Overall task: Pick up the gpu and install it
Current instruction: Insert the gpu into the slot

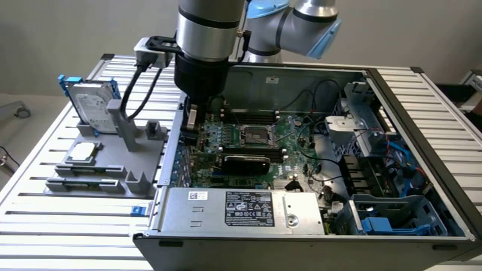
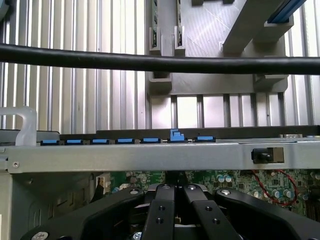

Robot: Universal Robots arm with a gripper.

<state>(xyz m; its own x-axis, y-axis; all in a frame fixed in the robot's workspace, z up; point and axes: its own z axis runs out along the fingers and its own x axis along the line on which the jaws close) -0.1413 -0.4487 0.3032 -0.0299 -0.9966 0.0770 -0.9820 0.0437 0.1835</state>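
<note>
Gripper point(image 1: 197, 141) reaches straight down into the open computer case point(image 1: 421, 141), at the nine o'clock edge of the motherboard point(image 1: 290, 132) in the exterior view, just inside the case's wall. From the wrist, its black fingers point(image 2: 160, 215) are drawn together until they nearly meet over the green board, so the hand is clenched. Whether anything thin is pinched between the tips I cannot tell. The gpu point(image 1: 245, 164) lies low across the motherboard, black cover showing, at about six o'clock from the processor socket point(image 1: 254, 135). Its near end points toward the gripper at nine o'clock, a short way from it, with green board showing between the two. At six o'clock from the card sits the silver power supply point(image 1: 241, 210) with its label up. Outside the case, toward nine o'clock, a grey fixture point(image 1: 139, 186) on the slatted table point(image 1: 45, 226) carries a hard drive point(image 1: 94, 107) in a blue frame standing upright. In the wrist view a thick black cable point(image 2: 160, 62) crosses the scene. Beyond the fingers, a row of blue latches point(image 2: 125, 141) runs along the case's metal wall point(image 2: 150, 157).
</note>
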